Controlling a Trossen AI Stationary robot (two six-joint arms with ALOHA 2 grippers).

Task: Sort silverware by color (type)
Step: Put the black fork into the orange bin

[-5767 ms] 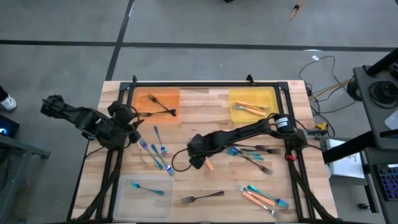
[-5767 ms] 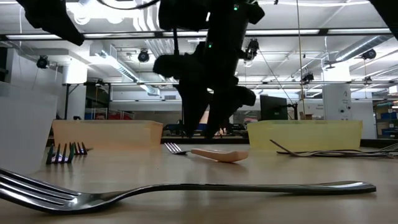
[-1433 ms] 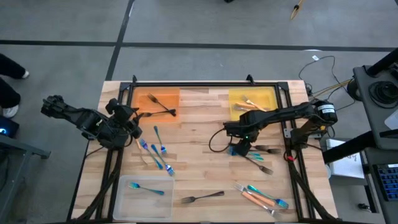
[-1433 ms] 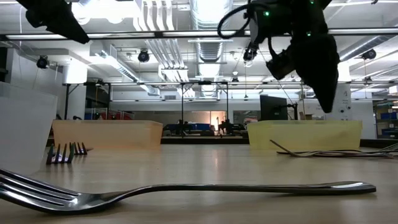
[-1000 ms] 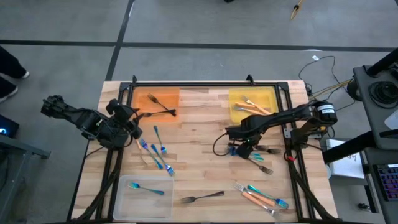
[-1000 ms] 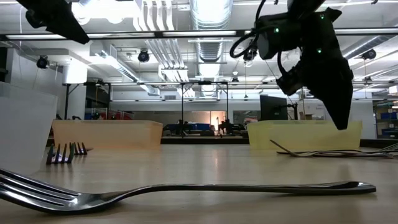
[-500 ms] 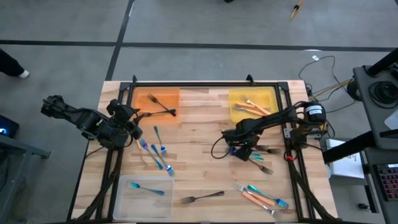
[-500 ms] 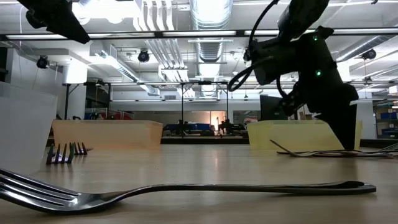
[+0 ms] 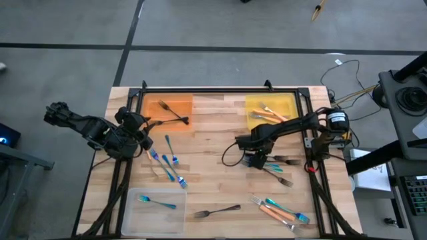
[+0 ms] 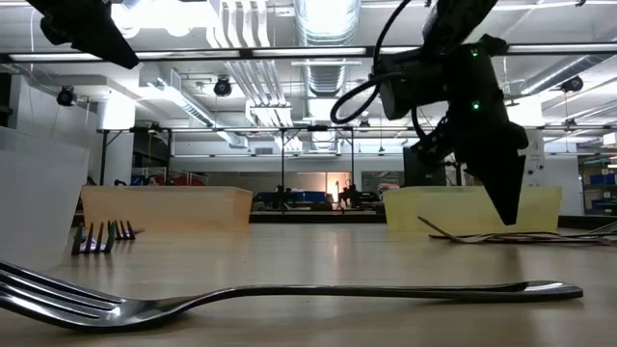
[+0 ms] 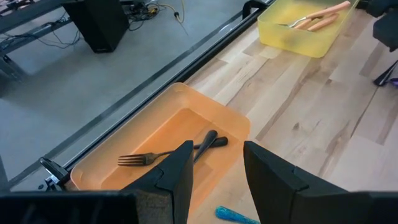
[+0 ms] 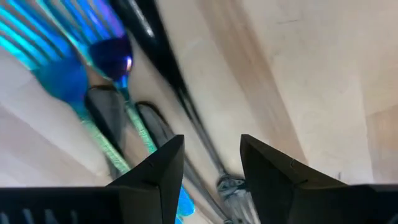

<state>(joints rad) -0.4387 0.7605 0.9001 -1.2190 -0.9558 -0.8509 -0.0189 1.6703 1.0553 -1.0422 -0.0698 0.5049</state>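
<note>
My right gripper [image 12: 208, 165] hangs with fingers apart just above the blue-teal forks [image 12: 74, 74] and dark grey forks [image 12: 163, 59].

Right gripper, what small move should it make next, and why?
Probably lower a little and close on one blue-teal fork. The right gripper hangs open just above the mixed pile of forks, holding nothing; the left gripper waits by the orange tray.

One camera looks straight down on the whole table [image 9: 213, 133]. Another sits at tabletop height, facing the room. Each wrist camera looks past its own fingers, the right one very close. The yellow tray [image 9: 270, 107] shows in three views.
</note>
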